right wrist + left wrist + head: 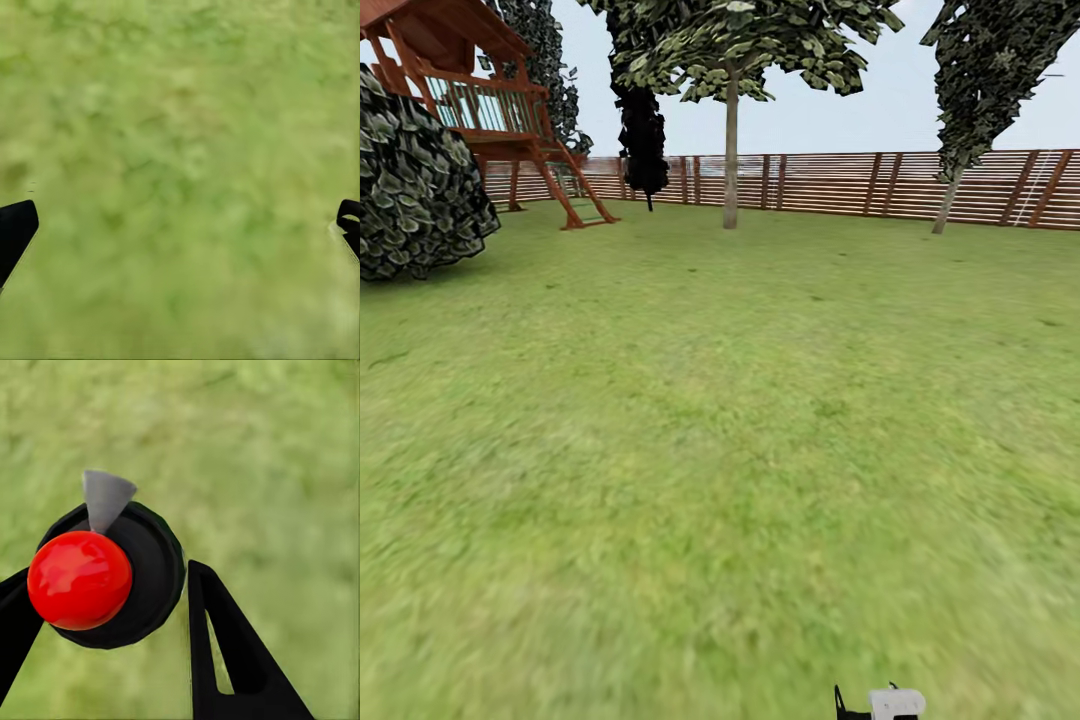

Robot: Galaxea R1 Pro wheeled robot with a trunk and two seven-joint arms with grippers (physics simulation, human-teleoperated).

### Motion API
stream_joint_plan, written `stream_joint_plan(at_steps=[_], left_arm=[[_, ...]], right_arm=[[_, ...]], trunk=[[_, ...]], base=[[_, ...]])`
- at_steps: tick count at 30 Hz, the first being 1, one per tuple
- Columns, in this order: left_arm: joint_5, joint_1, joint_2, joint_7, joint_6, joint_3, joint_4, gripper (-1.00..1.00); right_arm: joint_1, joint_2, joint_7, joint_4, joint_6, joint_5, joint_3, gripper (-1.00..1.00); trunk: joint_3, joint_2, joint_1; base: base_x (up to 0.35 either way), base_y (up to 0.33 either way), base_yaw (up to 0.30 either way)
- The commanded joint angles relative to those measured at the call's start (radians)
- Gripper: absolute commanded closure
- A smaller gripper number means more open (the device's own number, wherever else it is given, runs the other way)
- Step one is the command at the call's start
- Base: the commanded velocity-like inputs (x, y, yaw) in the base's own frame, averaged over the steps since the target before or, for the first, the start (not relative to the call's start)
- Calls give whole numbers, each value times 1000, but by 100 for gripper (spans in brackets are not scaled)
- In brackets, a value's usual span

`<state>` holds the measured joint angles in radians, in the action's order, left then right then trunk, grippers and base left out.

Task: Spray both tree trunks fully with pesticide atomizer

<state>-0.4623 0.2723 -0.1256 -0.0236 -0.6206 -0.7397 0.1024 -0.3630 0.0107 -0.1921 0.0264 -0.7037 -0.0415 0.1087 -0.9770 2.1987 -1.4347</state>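
Observation:
In the left wrist view the pesticide atomizer (142, 577) is a black round body with a red ball on top and a grey cone-shaped nozzle. My left gripper (109, 574) is shut on it, one black finger on each side, above blurred grass. My right gripper (184, 217) is open over bare lawn, with its fingertips at opposite edges of the right wrist view. Far ahead in the head view, a tree (740, 40) with a straight pale trunk (731, 160) stands before the fence. A second leafy tree (985, 80) with a thin leaning trunk (944, 205) is at the far right.
The green lawn (720, 450) stretches to a brown slatted fence (860, 185). A wooden play tower (490, 100) with a ladder stands at the back left, with a dark bush (415, 180) beside it. A black narrow tree (643, 135) rises near the fence. A white and black arm part (890, 703) shows at the bottom edge.

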Motion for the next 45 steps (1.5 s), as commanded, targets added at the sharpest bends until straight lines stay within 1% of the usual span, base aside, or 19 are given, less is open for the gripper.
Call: stream_joint_plan(at_steps=[1, 33, 37, 45], left_arm=[[-10, 1, 0, -2, -4, -7, -1, 100], [-11, 0, 0, 7, -5, -7, -1, 100], [-11, 0, 0, 7, -5, -7, -1, 100], [-10, 0, 0, 7, -5, -7, -1, 100]], right_arm=[[-1, 0, -10, 0, 0, -5, 8, -100], [-1, 0, -11, -1, 0, -5, 8, -100], [-1, -12, -10, -2, 0, -3, 8, -100], [-1, -13, -10, -2, 0, -3, 8, -100]], trunk=[[-1, 0, 0], [-1, 0, 0], [-1, 0, 0], [-1, 0, 0]], base=[[339, 0, 0], [339, 0, 0], [339, 0, 0], [339, 0, 0]])
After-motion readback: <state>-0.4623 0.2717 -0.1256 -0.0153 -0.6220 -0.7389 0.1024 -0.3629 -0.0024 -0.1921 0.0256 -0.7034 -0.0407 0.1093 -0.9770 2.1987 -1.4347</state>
